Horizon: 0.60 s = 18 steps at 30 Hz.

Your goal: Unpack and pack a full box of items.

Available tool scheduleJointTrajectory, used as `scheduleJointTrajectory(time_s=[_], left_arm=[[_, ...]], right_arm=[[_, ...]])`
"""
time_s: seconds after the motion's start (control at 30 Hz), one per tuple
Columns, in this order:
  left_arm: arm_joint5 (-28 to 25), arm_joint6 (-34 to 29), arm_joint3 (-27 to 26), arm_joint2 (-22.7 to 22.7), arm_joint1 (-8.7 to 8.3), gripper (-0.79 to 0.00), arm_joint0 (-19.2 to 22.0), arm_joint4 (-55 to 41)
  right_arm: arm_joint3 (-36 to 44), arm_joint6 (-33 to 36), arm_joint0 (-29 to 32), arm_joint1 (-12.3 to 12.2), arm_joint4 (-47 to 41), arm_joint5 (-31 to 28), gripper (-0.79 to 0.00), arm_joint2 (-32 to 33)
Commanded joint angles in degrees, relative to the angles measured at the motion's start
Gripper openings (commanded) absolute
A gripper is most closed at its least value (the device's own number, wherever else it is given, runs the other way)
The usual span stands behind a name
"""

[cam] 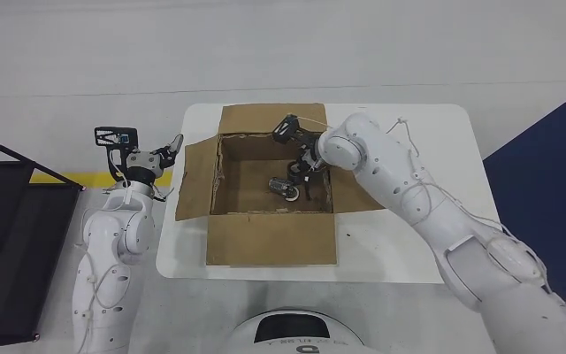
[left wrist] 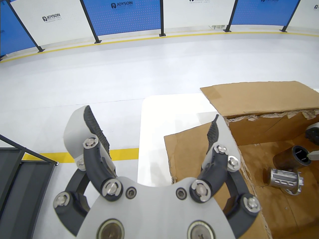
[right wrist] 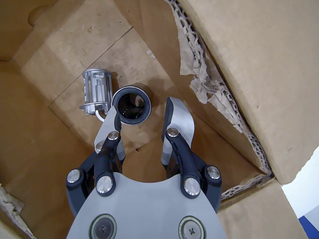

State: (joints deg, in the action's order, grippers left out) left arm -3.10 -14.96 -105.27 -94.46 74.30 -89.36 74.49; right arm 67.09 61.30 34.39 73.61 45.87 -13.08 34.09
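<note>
Overlapping black cylinder (right wrist: 131,105), seemingly: tube in the box

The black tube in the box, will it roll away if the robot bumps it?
Probably not: the black tube is round and smooth-looking, but it stands on its end, so a nudge could tip or slide it. The silver part beside it may stop it on that side. It looks hard and thick-walled, so the open right gripper likely won't squash it.
</note>
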Motion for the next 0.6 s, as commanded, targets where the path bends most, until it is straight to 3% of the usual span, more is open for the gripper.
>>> scheduleJointTrajectory(time_s=[0.0,0.27,0.3,0.37,0.4,0.57], left_arm=[[0.0,0.0,0.0,0.0,0.0,0.0,0.0,0.0],[0.0,0.0,0.0,0.0,0.0,0.0,0.0,0.0],[0.0,0.0,0.0,0.0,0.0,0.0,0.0,0.0],[0.0,0.0,0.0,0.0,0.0,0.0,0.0,0.0],[0.0,0.0,0.0,0.0,0.0,0.0,0.0,0.0],[0.0,0.0,0.0,0.0,0.0,0.0,0.0,0.0]], right_arm=[[-1.0,0.0,-0.4,0.5,0.2,0.3,-0.443,-0.7],[-4.7,0.3,-2.0,2.5,1.4,0.8,-0.508,-2.7],[-5.1,0.1,-2.2,2.7,1.4,0.8,-0.542,-2.9],[-6.1,-0.2,-2.4,3.2,1.5,0.8,-0.686,-3.2],[-6.6,-0.2,-2.6,3.4,1.8,0.8,-0.714,-3.5],[-9.2,0.2,-3.5,4.9,1.9,0.2,-0.714,-4.7]])
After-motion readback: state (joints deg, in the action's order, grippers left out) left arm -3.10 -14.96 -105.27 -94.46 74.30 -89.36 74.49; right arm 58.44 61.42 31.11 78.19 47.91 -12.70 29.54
